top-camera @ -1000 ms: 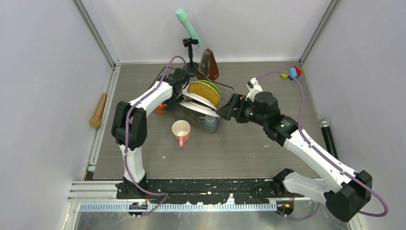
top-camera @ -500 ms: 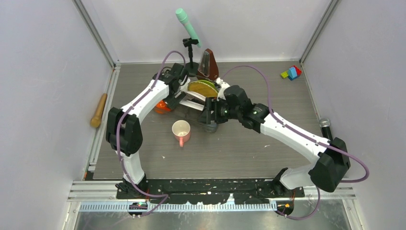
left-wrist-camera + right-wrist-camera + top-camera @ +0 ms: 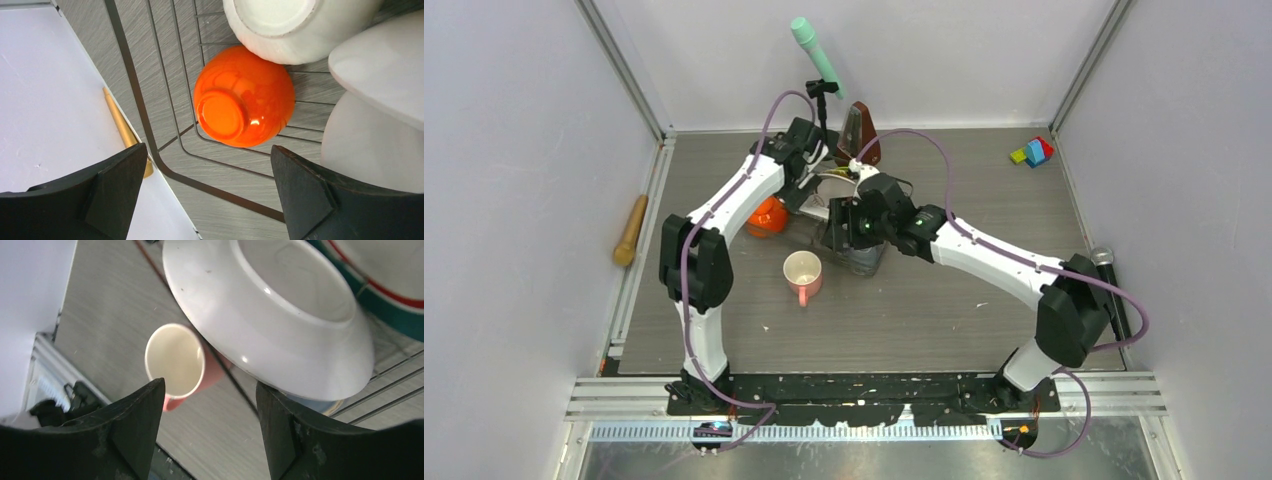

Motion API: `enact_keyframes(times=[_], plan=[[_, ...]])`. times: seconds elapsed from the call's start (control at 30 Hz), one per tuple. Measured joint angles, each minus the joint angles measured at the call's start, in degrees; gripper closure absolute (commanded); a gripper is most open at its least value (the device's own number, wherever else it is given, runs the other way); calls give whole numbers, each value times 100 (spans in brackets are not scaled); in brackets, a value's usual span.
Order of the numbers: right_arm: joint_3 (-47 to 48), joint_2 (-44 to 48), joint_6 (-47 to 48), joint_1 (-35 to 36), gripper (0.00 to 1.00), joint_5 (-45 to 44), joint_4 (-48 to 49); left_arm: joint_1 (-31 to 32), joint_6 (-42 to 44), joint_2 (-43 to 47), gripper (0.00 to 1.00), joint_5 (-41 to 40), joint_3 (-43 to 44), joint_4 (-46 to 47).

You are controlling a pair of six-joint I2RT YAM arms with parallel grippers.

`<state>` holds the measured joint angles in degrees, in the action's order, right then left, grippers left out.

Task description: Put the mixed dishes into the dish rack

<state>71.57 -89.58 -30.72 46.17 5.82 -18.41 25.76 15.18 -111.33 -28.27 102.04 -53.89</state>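
Right gripper [image 3: 844,226] moved left over rack [image 3: 220,192], jaws apart, empty. Left gripper [image 3: 208,150] jaws wide, above upturned orange bowl [image 3: 243,102] in rack corner. Pink mug [image 3: 802,270] outside rack.

Reaching forward from side-by-side bases with the left arm [image 3: 724,205] and the right arm [image 3: 994,262], both bent at black elbow joints and angled inward, wrists close together at far centre. Pointing steeply down with the left gripper [image 3: 208,150], jaws spread wide. Hovering with the right gripper [image 3: 210,390] just beside it, black fingers [image 3: 125,430] parted, gripping nothing.
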Motion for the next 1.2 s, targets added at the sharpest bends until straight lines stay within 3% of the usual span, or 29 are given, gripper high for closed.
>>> enact_keyframes(times=[0.43,0.83,1.2], plan=[[494,-680,-181,-179,19,-1937,428,-26,-286,74,3,138,297,-61],[861,-844,-345,-356,17,-2090,457,11,-1272,1266,8,588,321,-361],[739,-457,-212,-437,16,-1276,428,11,-3276,3438,18,2424,-2352,-573]])
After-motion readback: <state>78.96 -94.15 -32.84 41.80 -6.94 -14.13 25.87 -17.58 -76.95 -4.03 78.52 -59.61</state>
